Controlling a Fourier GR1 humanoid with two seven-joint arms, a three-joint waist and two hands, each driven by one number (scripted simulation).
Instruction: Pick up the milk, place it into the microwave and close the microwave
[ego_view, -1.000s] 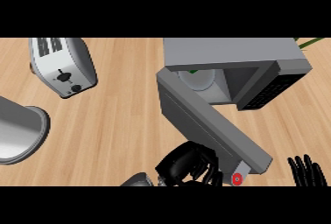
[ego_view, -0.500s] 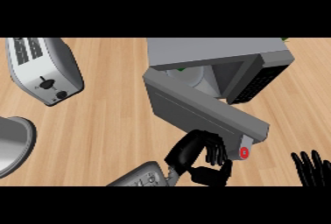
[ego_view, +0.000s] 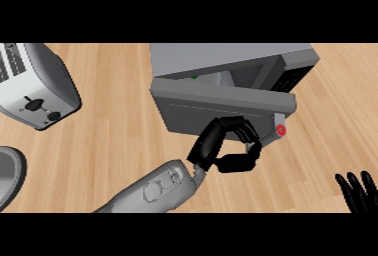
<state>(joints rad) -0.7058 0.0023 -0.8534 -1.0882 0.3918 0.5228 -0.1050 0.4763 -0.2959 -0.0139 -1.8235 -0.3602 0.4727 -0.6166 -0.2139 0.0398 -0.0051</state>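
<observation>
Two hands, head view: left hand (ego_view: 232, 150) is at the middle, up against the microwave door; right hand (ego_view: 358, 187) rests at the lower right edge, fingers straight and upward, holding nothing
Left hand's state: fingers curled over with the thumb tucked below, nothing gripped inside them; the curled fingers meet the outer face of the door (ego_view: 214, 102)
Milk: not visible anywhere on the counter (ego_view: 111, 140); it is inside the cavity behind the door, and the view shows a green bit of it above the door
Microwave (ego_view: 229, 57): stands at the top, right of the middle, grey top facing the view
Door's long axis: runs left to right across the front, tilted a little; the free end with the red button (ego_view: 280, 130) is at the right, and a dark gap into the cavity shows above it
Key relation: the left hand sits just below the door, near its free end, so the door lies up and away from the palm; a push away from the body looks like what would shut it
Nearer arm: the left by far; the right hand is well apart from the door
Step judged: closing, nearly done but not yet flush
Bystander: a toaster (ego_view: 37, 85) at the left, well clear of the door
</observation>
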